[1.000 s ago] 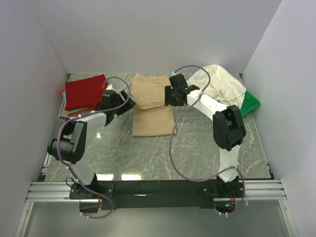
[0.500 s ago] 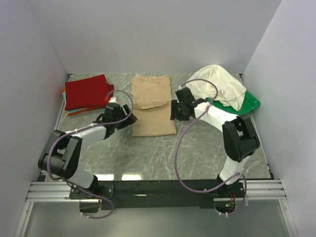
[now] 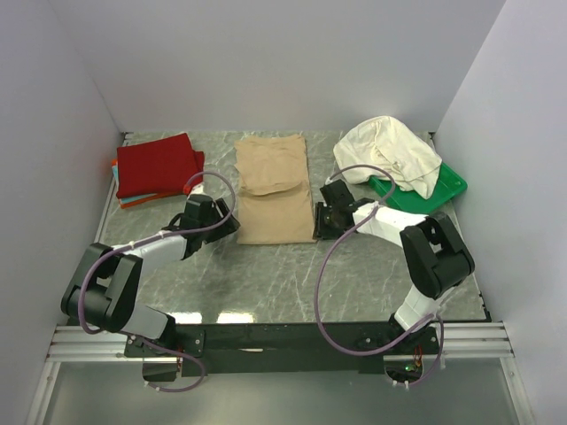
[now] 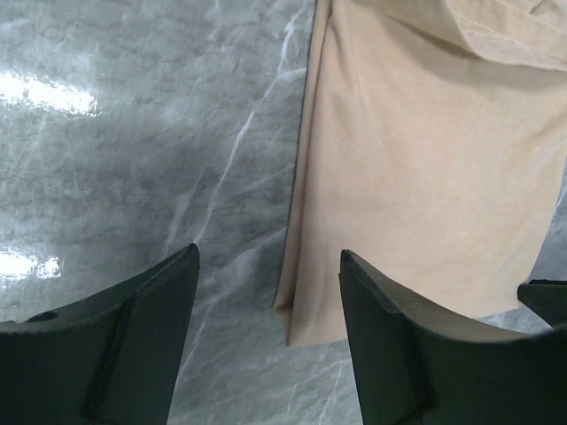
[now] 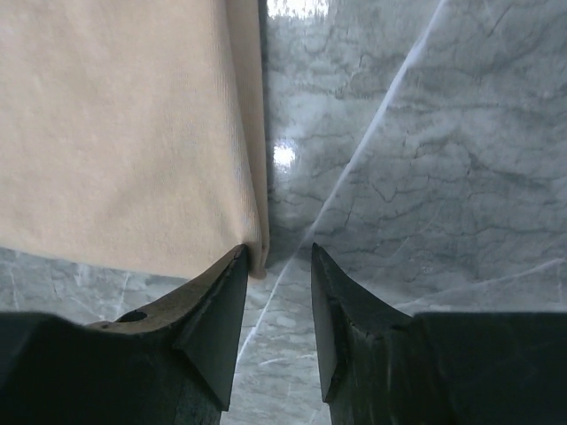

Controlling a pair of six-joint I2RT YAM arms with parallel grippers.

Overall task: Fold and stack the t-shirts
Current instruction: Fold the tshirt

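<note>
Both stand spread: the left pincer has a near corner of the tan-beige t-shirt between its fingers, and the right pincer has the other corner beside one fingertip. Each should drop to the surface and then pinch together, so the hem lifts level.

It looks like a robot lab, with plain white walls around a grey table and a metal rail.
</note>
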